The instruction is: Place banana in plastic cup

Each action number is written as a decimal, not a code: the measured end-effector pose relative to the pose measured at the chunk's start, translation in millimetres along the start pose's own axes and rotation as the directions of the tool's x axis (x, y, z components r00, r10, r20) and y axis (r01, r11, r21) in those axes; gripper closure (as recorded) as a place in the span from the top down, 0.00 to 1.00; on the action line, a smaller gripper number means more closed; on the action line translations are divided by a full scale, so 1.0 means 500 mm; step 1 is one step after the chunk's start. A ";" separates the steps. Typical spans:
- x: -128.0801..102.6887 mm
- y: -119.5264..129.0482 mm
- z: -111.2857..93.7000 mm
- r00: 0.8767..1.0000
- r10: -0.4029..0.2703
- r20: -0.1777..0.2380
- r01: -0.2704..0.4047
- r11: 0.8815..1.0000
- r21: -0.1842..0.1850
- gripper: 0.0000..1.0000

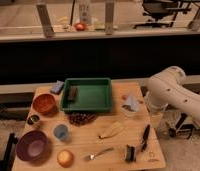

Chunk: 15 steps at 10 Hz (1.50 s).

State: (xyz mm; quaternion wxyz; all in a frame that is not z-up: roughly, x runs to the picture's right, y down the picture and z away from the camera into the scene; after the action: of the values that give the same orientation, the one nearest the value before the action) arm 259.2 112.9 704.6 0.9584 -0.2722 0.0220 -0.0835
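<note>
We are seeing the banana (112, 130) lying flat on the desk (95, 146), in front of the green tray (87, 95). The cup (61, 132) is standing upright to the banana's left, apart from it and near the purple bowl (32, 145). The end effector (153, 108) is hanging by the desk's right edge, away from the banana. We cannot tell whether it is wide or narrow.

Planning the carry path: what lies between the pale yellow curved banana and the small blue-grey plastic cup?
Bare wooden table in the camera view; dark grapes sit just behind. The gripper is at its right edge.
</note>
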 end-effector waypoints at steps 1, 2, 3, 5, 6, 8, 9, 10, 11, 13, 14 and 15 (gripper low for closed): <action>-0.019 0.000 0.019 0.999 -0.032 -0.001 0.032 0.999 0.000 0.80; -0.035 -0.003 0.028 0.998 -0.062 -0.005 0.062 0.998 0.001 0.80; -0.045 -0.007 0.031 0.997 -0.082 -0.006 0.082 0.997 0.004 0.80; -0.051 -0.009 0.041 0.994 -0.106 -0.008 0.106 0.994 0.005 0.80; -0.067 -0.013 0.046 0.992 -0.122 -0.006 0.122 0.992 0.009 0.80; -0.116 -0.025 0.057 0.986 -0.166 0.001 0.166 0.986 0.015 0.80; -0.124 -0.026 0.063 0.984 -0.177 0.003 0.177 0.984 0.017 0.80; -0.128 -0.026 0.070 0.981 -0.192 0.005 0.192 0.981 0.019 0.80; -0.137 -0.028 0.077 0.979 -0.204 0.009 0.204 0.979 0.022 0.80; -0.165 -0.033 0.086 0.972 -0.234 0.020 0.233 0.972 0.029 0.80; -0.185 -0.037 0.089 0.969 -0.247 0.025 0.247 0.969 0.033 0.80; -0.205 -0.042 0.092 0.964 -0.263 0.032 0.262 0.964 0.036 0.80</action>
State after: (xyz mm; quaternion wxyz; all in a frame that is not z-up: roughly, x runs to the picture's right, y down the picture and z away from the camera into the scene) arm 159.1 136.9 754.6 0.9433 -0.2589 -0.0330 -0.2053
